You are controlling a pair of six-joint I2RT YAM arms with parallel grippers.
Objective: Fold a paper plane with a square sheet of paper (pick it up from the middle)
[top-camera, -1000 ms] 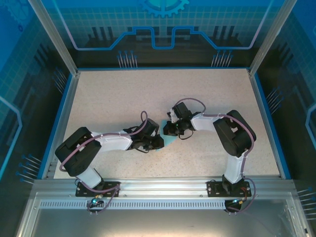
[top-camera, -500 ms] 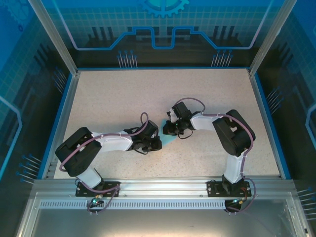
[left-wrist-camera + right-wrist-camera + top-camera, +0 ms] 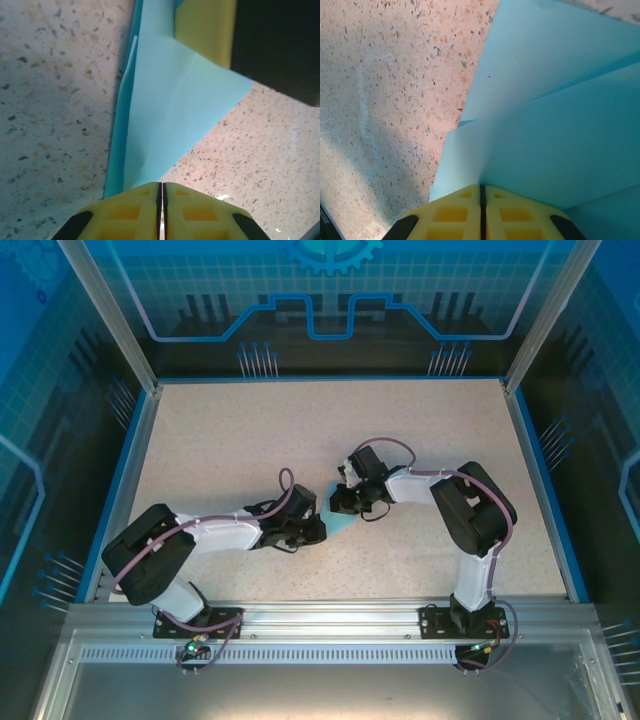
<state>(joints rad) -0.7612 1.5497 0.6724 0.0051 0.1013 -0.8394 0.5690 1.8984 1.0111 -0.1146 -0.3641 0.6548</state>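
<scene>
cyan folded paper (image 3: 170,115) held by left gripper (image 3: 161,187) and right gripper (image 3: 481,188), both clamped on it; speckled table (image 3: 220,440) beneath.

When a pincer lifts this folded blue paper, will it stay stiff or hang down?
Probably floppy and very light: the blue paper looks thin, its layers gaping along one edge. The long fold may stiffen it somewhat lengthwise.

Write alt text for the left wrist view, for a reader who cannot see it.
The left gripper, shut, pinches the pointed near end of a folded light blue paper over a speckled table. At the top, a yellow finger of the right gripper overlaps the paper's far part.
</scene>
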